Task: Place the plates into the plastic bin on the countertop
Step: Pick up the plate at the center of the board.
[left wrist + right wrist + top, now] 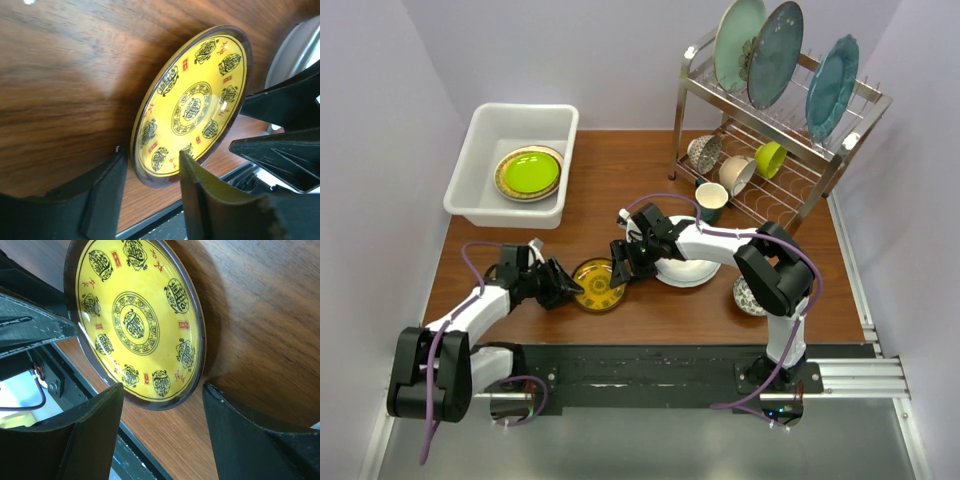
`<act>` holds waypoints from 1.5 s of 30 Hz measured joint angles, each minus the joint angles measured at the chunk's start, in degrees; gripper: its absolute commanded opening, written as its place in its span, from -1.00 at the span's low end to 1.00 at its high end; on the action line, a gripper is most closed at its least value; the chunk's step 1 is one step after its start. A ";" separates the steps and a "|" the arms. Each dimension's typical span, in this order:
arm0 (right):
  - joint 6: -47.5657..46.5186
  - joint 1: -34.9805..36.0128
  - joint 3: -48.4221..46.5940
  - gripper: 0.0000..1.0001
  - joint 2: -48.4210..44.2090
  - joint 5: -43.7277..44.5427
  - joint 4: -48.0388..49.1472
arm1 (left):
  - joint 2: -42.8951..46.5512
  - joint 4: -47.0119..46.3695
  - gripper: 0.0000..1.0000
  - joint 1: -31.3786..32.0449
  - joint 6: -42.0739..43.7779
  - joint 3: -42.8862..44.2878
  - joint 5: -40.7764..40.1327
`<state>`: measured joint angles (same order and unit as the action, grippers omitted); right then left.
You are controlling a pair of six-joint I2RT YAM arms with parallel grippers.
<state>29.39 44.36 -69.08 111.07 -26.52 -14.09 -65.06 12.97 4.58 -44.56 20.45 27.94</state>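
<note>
The black fingers point(102, 195) of the left gripper point(152, 159) stand either side of the near rim of a round yellow plate with black medallions point(192, 107), close against it, though whether they pinch it I cannot tell. From the opposite side, the right gripper point(162, 390) faces the same plate with its fingers point(250, 440) spread wide about the rim, holding nothing. The plate sits on the reddish-brown wood-grain worktop point(650, 308) between the two arms, well apart from the white rectangular plastic bin point(485, 130) at the far left, where a lime green plate point(530, 172) lies on a gold-rimmed one.
</note>
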 measured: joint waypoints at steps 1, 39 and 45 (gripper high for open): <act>0.02 0.00 0.00 0.38 0.00 -0.07 0.00 | -0.20 -1.25 -0.06 0.02 -0.42 -0.55 0.57; 0.13 0.37 2.89 0.85 -2.43 -3.19 3.04 | -2.12 -7.23 -1.00 0.13 -1.84 -3.82 2.43; -0.15 0.37 3.89 0.85 -3.30 -3.04 3.98 | 0.37 -3.37 -1.00 0.50 -0.90 -2.69 0.52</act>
<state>29.23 44.73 -65.19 107.77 -29.56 -10.11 -64.69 9.61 5.08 -45.45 17.76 28.47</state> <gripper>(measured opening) 0.921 0.085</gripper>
